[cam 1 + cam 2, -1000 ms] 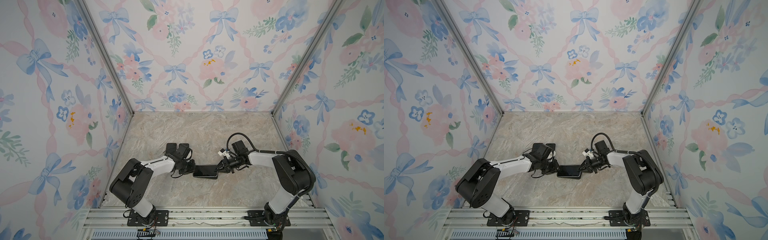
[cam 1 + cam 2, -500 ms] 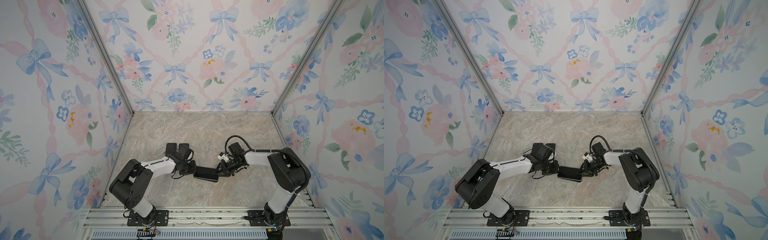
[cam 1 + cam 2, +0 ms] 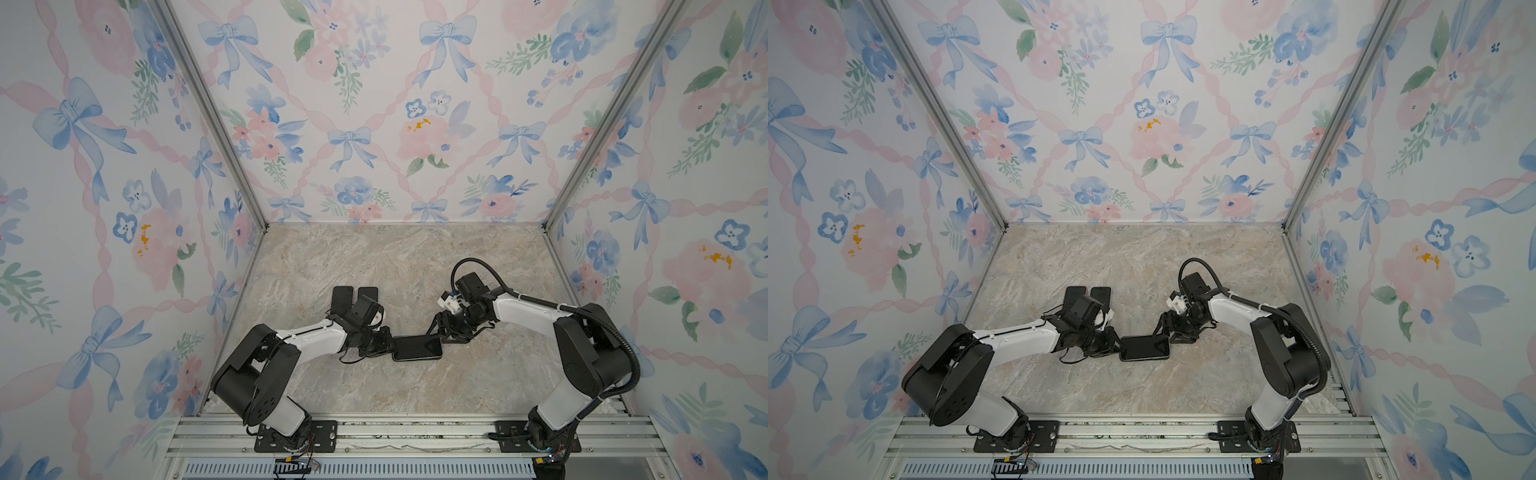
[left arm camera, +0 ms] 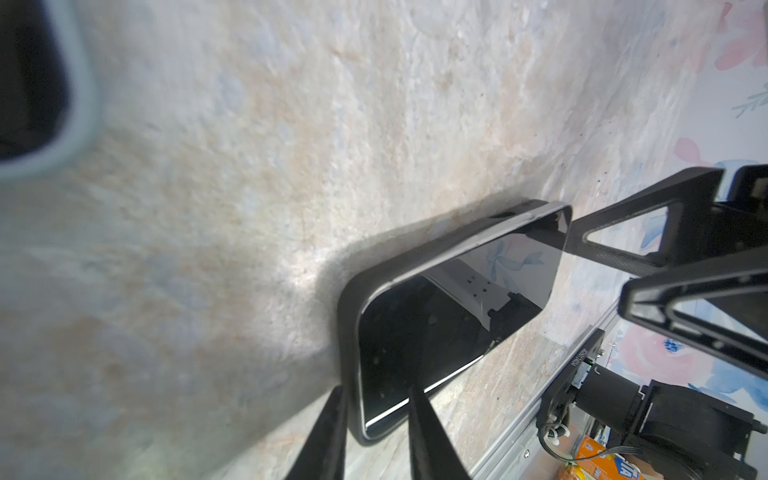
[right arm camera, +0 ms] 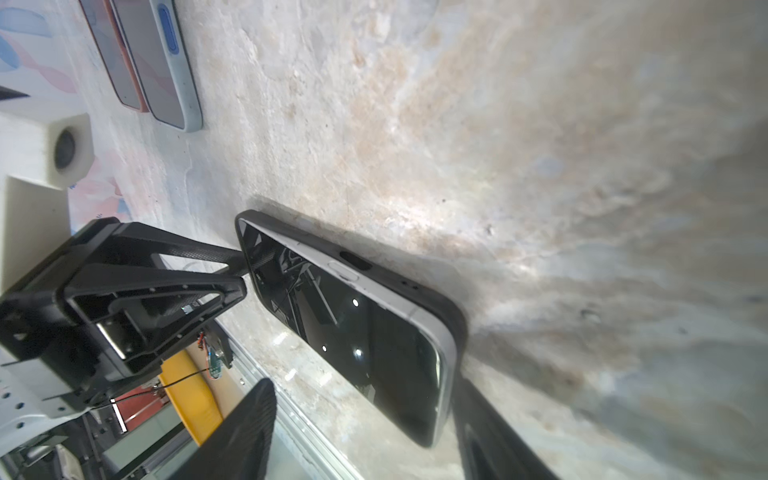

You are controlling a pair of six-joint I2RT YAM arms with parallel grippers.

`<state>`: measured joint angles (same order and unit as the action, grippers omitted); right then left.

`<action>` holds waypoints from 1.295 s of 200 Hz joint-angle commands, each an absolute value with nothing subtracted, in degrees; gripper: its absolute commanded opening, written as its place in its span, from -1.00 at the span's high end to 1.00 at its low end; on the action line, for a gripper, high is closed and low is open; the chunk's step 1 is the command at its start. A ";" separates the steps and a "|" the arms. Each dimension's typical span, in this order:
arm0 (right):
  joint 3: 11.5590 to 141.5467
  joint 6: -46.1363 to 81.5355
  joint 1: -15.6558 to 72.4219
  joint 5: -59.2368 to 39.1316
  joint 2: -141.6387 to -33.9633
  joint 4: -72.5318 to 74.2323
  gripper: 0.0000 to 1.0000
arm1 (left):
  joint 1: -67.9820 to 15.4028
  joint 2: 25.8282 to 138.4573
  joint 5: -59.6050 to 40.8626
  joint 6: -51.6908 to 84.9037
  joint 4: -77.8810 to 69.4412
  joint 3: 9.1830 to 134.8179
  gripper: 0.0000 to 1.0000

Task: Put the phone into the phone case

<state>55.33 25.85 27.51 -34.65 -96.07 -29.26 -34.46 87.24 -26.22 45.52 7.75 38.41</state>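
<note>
1. Three floral wall panels (image 3: 374, 104) are seen closing in a marble-patterned tabletop (image 3: 395, 257) at the back and at both sides.
2. Two arms are mounted at the near edge. The left arm (image 3: 311, 334) and the right arm (image 3: 528, 311) are both stretched low toward the middle of the tabletop.
3. The phone case (image 4: 349, 332), black, is laid flat on the tabletop between the two arms, with its long axis running across both top views. The phone (image 3: 417, 348) is seated in it screen up, though its silver side is seen standing above the black rim along one long edge.
4. An orange-edged device (image 5: 112, 54) and a pale-blue-edged device (image 5: 166, 62), both dark and flat, are placed side by side beyond the left arm's wrist, toward the back wall and well apart from the phone case.
5. The left gripper (image 3: 390, 347) is clenched narrowly on the left short end of the phone case. One finger is pressed against the outside of the rim and the other is laid over the screen.
6. The right gripper (image 5: 363, 378) is released. Its fingers (image 4: 644, 237) are spread wide at the opposite short end; one is set just beside a corner of the phone case and the other is held clear of it.
</note>
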 commanded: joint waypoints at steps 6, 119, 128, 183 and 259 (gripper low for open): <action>57.22 23.52 30.33 -23.60 -91.86 -36.33 -0.41 | -34.06 86.10 -28.22 44.91 7.50 37.55 0.43; 50.72 24.96 36.86 -14.98 -87.75 -32.69 0.06 | -34.19 87.08 -26.10 42.26 17.05 40.08 0.45; 50.63 25.05 37.07 -15.21 -88.31 -32.20 0.09 | -34.19 87.53 -26.10 42.08 17.05 40.08 0.45; 51.11 26.01 38.67 -16.85 -91.32 -30.03 0.20 | -34.89 89.92 -26.37 41.62 16.92 41.48 0.54; 49.68 26.90 39.11 -17.19 -91.15 -29.18 0.29 | -34.98 90.92 -26.45 41.18 16.88 41.75 0.53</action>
<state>51.03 25.91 38.22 -16.25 -90.56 -29.58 -34.52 89.76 -26.89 42.44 15.38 41.04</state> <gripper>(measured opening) 0.360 0.231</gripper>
